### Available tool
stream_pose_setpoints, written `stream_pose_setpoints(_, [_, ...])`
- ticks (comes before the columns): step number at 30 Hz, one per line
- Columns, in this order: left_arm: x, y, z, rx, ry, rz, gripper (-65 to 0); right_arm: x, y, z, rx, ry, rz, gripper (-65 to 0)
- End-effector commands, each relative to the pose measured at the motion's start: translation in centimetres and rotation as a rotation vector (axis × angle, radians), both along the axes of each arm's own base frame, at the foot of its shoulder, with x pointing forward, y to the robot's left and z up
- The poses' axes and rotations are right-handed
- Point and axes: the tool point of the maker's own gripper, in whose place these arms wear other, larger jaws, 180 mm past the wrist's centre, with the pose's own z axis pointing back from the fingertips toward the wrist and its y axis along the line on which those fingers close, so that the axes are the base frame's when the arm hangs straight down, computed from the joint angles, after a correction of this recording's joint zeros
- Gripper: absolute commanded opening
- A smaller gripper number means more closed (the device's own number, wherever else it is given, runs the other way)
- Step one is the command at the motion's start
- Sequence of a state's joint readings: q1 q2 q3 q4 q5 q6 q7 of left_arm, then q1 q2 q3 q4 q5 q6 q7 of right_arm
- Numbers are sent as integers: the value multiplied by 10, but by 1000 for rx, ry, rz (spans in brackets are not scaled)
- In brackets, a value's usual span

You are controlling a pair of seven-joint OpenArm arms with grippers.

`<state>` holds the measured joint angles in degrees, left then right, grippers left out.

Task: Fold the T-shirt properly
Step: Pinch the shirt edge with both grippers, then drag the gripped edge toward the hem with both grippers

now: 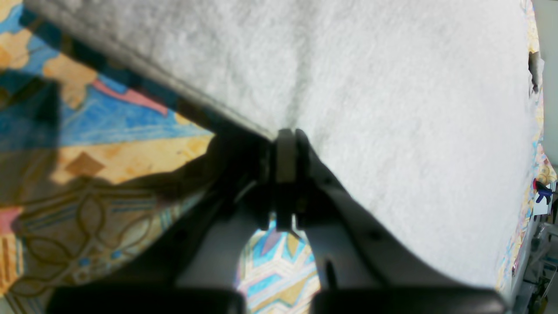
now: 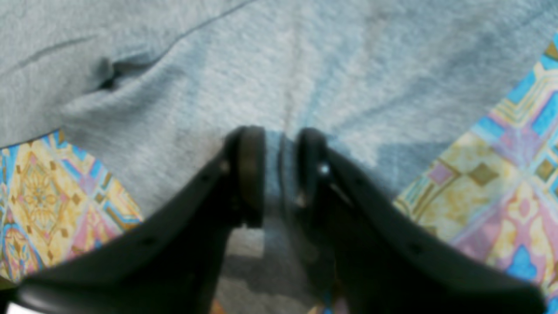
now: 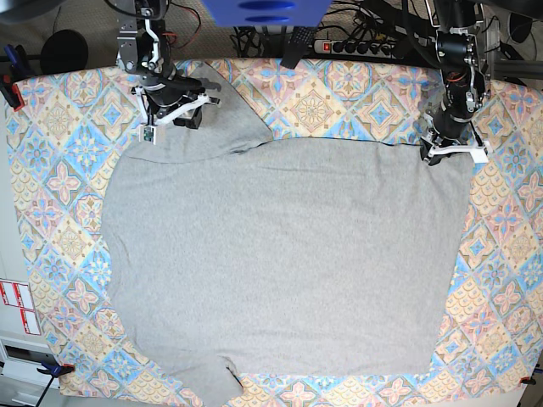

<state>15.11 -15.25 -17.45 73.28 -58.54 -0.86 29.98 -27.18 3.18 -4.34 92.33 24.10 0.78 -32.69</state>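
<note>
Pinching the T-shirt edge, the left end effector grips cloth, while the right end effector is still closing on it.

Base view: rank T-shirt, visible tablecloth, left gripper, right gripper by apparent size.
1. T-shirt
2. Tablecloth, visible border only
3. Left gripper and right gripper: both small and seen at different angles, so not ranked against each other.
</note>
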Motion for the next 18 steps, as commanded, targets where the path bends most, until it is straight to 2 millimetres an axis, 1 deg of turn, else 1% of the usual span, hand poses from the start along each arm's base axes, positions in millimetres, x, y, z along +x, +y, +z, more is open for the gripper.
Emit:
stream_pose_setpoints(1, [-3, 3, -1, 10, 21, -11, -650, -3, 2, 0, 9, 9, 6, -570])
stream_pose_setpoints(4, [-6, 3, -2, 10, 27, -11, -650, -3, 1, 0, 9, 8, 5, -649])
stream_pose_setpoints(7, [-11, 2, -3, 12, 36, -14, -650, -5, 0, 0, 5, 9, 1, -645])
stream_pose_setpoints(9, [-12, 2, -3, 12, 37, -14, -650, -2, -12, 2, -10, 1, -27, -646])
stream_pose_setpoints(10, [-13, 5, -3, 19, 39, -16, -650, 0, -20, 6, -18, -10, -50, -646])
stream_pose_setpoints(11, [-19, 10, -4, 30, 52, -19, -650, 1, -26, 9, -26, -16, -64, -646])
stream_pose_setpoints(14, [-27, 15, -5, 38, 68, -21, -650, -3, -41, 20, -50, -34, -91, -646])
stream_pose_setpoints(16, [-29, 16, -6, 39, 74, -21, -650, -2, -48, 31, -65, -61, -99, -646])
stream_pose_setpoints(18, [-41, 21, -8, 53, 97, -29, -650, -6, -51, 40, -73, -75, -98, -646])
